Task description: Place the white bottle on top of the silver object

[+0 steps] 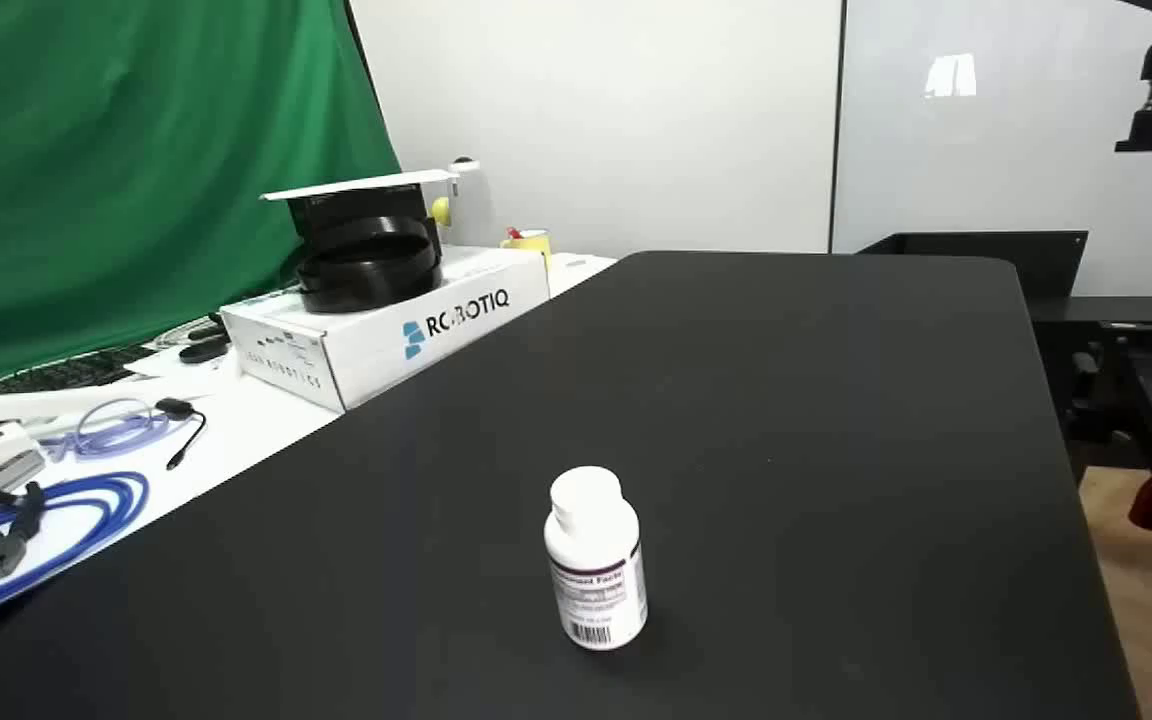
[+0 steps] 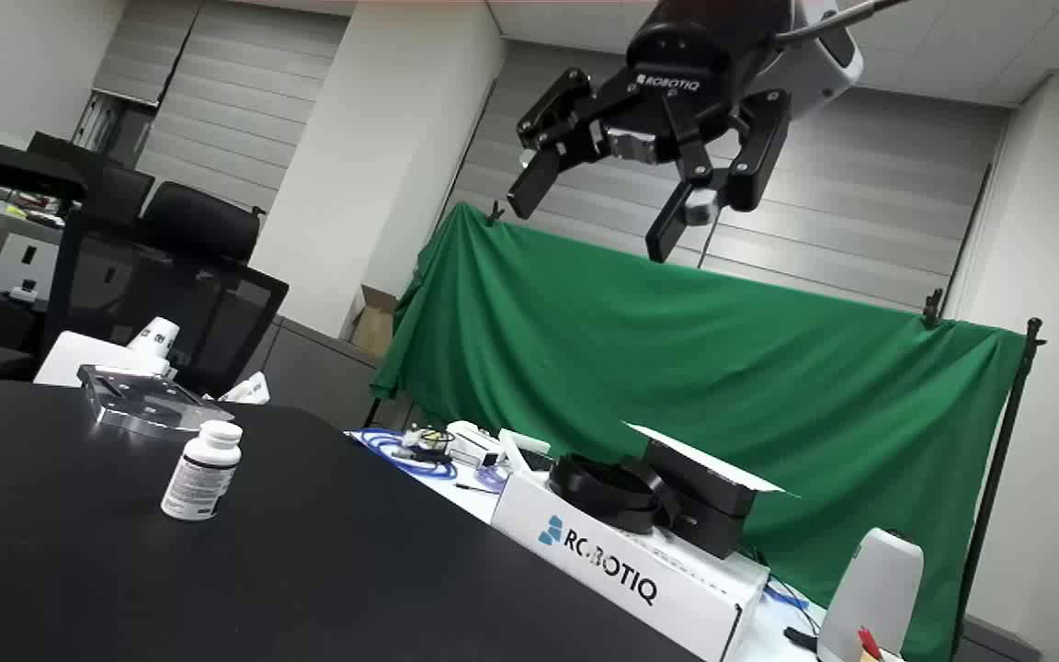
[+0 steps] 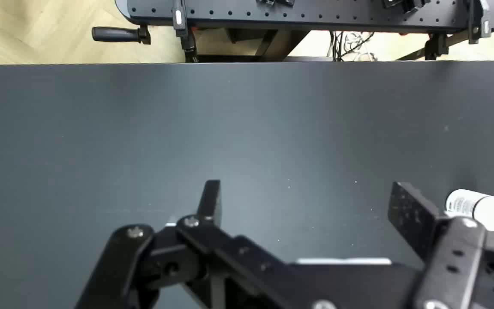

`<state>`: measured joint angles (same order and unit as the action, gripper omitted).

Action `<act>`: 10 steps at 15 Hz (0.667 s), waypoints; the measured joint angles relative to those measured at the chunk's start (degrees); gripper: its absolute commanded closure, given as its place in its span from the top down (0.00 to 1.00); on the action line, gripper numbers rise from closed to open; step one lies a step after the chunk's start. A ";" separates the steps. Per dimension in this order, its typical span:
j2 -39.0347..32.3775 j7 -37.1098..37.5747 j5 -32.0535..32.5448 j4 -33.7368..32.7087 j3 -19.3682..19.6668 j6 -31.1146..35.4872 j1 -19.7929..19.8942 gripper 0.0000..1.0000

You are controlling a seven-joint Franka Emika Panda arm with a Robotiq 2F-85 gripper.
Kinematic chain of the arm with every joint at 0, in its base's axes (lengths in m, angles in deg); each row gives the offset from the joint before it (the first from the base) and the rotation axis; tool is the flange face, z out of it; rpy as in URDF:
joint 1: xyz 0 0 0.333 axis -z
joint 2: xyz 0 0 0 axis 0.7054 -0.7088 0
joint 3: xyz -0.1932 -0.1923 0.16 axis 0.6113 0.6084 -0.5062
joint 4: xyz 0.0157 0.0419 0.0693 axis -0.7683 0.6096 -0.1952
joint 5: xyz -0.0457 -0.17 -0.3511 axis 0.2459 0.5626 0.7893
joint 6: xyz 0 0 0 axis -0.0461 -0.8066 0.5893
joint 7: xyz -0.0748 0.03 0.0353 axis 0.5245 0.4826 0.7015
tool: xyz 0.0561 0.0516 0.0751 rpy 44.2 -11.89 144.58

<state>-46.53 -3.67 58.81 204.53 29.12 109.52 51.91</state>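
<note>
The white bottle (image 1: 596, 575) stands upright on the black table; it also shows in an exterior view (image 2: 202, 473) and at the right edge of the wrist view (image 3: 478, 206), partly hidden behind a finger. The silver object (image 2: 153, 405), a flat shiny block with holes in its top, lies on the table behind the bottle near the table's edge. It is out of view in the wrist view. My gripper (image 2: 596, 228) hangs high above the table, open and empty. In the wrist view the gripper's fingers (image 3: 305, 189) are wide apart with only table between them.
The black table (image 1: 786, 400) has a long edge beside a white side table. There a white Robotiq box (image 1: 396, 330) carries black parts, and blue cables (image 1: 86, 520) lie near it. A black perforated platform (image 3: 315, 13) runs beyond the table edge. A chair (image 2: 162, 285) stands behind.
</note>
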 measured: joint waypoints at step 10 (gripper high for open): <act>-0.03 -0.18 -0.41 -0.01 -0.08 0.22 0.01 1.00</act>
<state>-46.56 -3.84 58.40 204.53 29.04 109.74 51.92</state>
